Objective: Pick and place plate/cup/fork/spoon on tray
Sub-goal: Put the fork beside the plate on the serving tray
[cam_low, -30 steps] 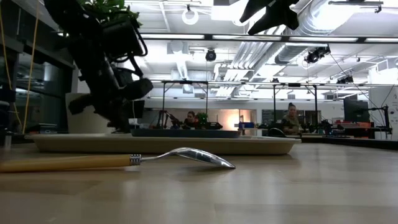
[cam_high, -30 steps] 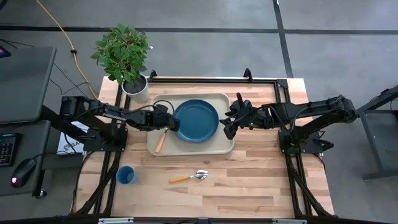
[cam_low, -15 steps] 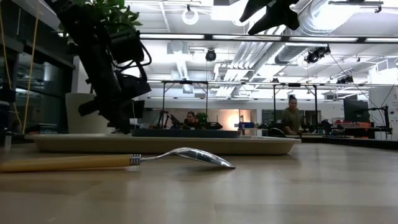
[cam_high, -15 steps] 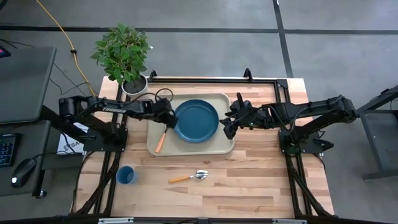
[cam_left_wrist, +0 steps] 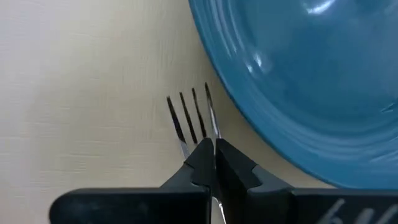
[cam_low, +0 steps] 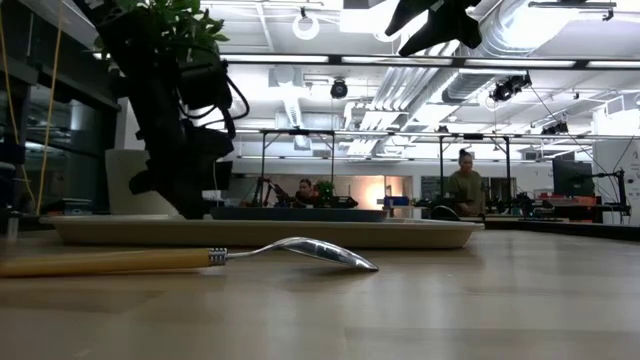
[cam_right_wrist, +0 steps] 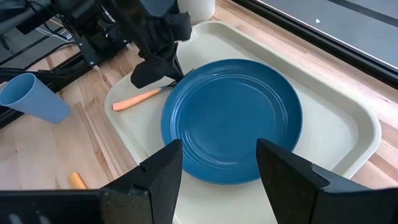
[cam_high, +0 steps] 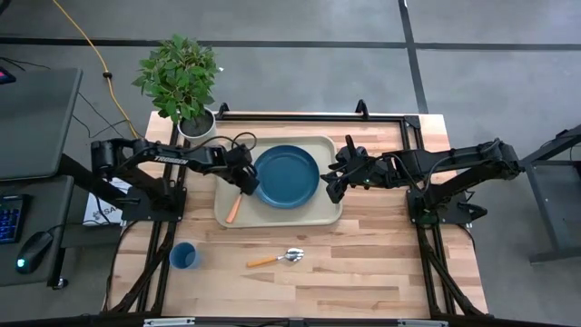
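White lettering on the left arm (cam_high: 168, 158) is too small to read. Left end effector (cam_left_wrist: 214, 152) pinches narrow over the fork (cam_left_wrist: 193, 121); right end effector (cam_right_wrist: 217, 165) is half open above the plate (cam_right_wrist: 233, 118).

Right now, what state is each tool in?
Left tool: shut, over the fork on the tray; a grip cannot be told.
Right tool: open, empty, above the plate.

overhead, table-level, two wrist views – all share the tray (cam_high: 313, 214).
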